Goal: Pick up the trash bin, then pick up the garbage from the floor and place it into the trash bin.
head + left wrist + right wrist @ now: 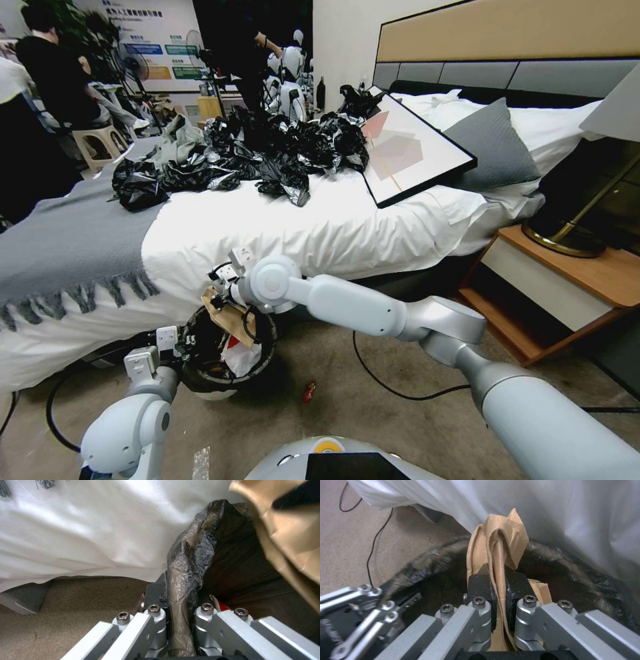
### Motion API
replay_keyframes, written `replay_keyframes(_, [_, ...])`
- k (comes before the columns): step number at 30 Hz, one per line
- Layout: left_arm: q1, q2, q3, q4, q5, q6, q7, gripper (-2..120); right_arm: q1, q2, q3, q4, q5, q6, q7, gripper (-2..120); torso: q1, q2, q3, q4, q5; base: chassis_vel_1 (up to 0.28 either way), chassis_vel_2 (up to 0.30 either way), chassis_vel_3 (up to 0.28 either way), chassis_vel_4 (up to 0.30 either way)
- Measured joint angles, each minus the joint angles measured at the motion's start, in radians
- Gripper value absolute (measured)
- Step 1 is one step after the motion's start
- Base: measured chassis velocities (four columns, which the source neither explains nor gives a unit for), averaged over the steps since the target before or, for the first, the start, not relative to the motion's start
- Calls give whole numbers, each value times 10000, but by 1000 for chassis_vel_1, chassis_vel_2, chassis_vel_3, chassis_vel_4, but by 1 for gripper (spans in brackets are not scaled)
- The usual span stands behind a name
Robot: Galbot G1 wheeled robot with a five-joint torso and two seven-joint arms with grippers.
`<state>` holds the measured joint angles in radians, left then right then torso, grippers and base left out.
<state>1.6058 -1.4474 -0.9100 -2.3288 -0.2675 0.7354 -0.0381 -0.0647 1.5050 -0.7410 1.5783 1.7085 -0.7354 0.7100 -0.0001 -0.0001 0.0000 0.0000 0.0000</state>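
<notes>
We are watching from beside the bed (347, 227), whose white sheet is hanging just behind the bin (200, 380).

Left gripper (180, 620) is pinching the bin's bagged rim at its left side, pads pressed on the folded dark liner (196, 555); in the head view it (175, 347) is sitting right at the bin's edge.

Right gripper (498, 590) is clamping a folded brown cardboard piece (501, 540). In the head view the cardboard (230, 320) is hanging over the bin mouth, tilted, its lower end inside the rim.

Inside the bin we are seeing a white tissue (241, 357) and a bit of red wrapper (222, 606).

A small red item (309, 391) is lying on the carpet just right of the bin. A black cable (393, 390) is running across the floor farther right, and a nightstand (567, 293) is standing at far right.
</notes>
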Motion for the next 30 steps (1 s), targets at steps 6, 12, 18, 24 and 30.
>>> replay_keyframes(6, [-36,-35,19,0,-6,0,1,3,-86,38,52,-153,9,0,-15,28,0,0,0,0,0,0,0,0,0])
replay_keyframes(12, [-46,-63,11,10,-12,0,-10,3,-166,18,281,-151,262,74,137,52,0,0,0,-1,0,0,0,0,0])
replay_keyframes(18, [-50,-59,-28,22,-36,0,-11,3,-233,126,453,-88,635,100,495,71,0,0,0,0,0,0,0,0,0])
replay_keyframes(24, [-52,-55,-51,31,-55,0,-11,3,-245,171,733,258,1284,151,929,95,0,0,-1,0,0,0,0,0,0])
replay_keyframes(30, [-64,-38,-78,46,-74,0,-9,3,-205,181,852,429,1414,169,1023,100,0,1,0,0,0,0,0,0,0])
